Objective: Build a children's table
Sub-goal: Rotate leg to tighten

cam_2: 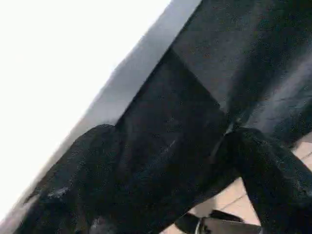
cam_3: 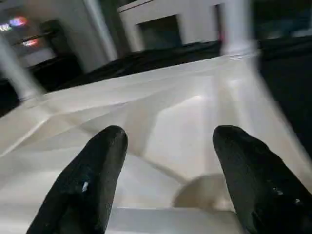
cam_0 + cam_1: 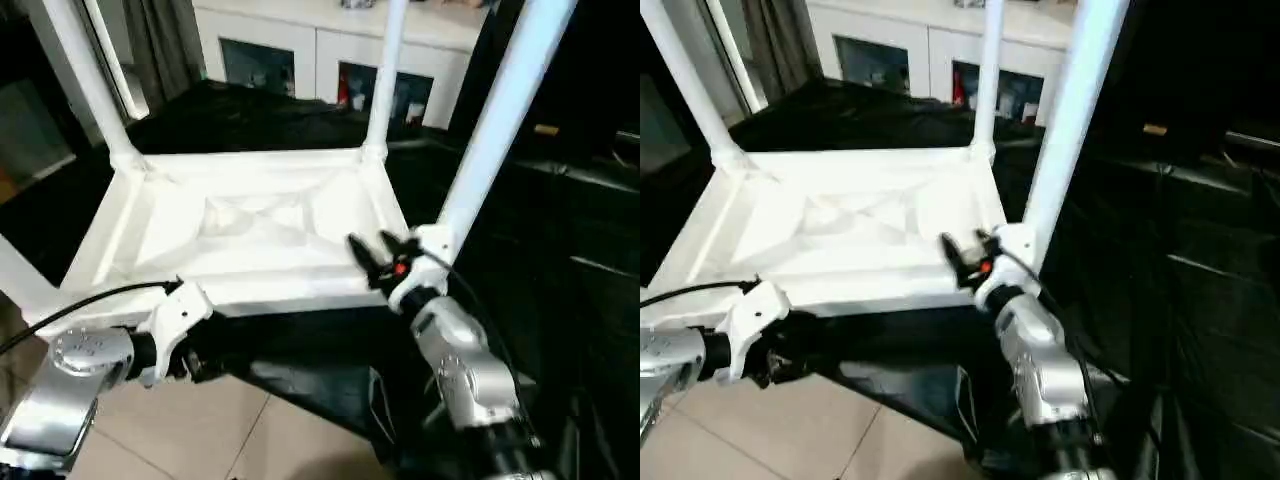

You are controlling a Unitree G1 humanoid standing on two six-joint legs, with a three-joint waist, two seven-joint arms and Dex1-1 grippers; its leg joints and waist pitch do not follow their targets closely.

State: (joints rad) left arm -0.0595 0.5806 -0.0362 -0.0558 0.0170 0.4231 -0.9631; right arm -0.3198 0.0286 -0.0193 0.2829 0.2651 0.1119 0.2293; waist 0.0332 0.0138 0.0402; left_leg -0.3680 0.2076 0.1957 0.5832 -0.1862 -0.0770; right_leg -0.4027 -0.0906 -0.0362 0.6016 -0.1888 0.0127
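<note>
The white children's table top [image 3: 250,225] lies upside down on a black cover, ribbed underside up. Legs stand in its corner sockets: far left [image 3: 95,85], far right [image 3: 385,80], near right [image 3: 500,120], and one at the near left edge [image 3: 20,280]. My right gripper [image 3: 375,250] is open just beside the base of the near right leg, its fingers [image 2: 92,180] spread over the underside. My left gripper [image 1: 170,161] is open below the top's near rim, at the black cover, with nothing between its fingers [image 1: 273,170].
A white cabinet with glass doors [image 3: 300,50] stands at the back. The black cover [image 3: 560,230] drapes the surface on the right. Tiled floor [image 3: 200,420] lies below the near edge, and a curtain [image 3: 160,40] hangs at the back left.
</note>
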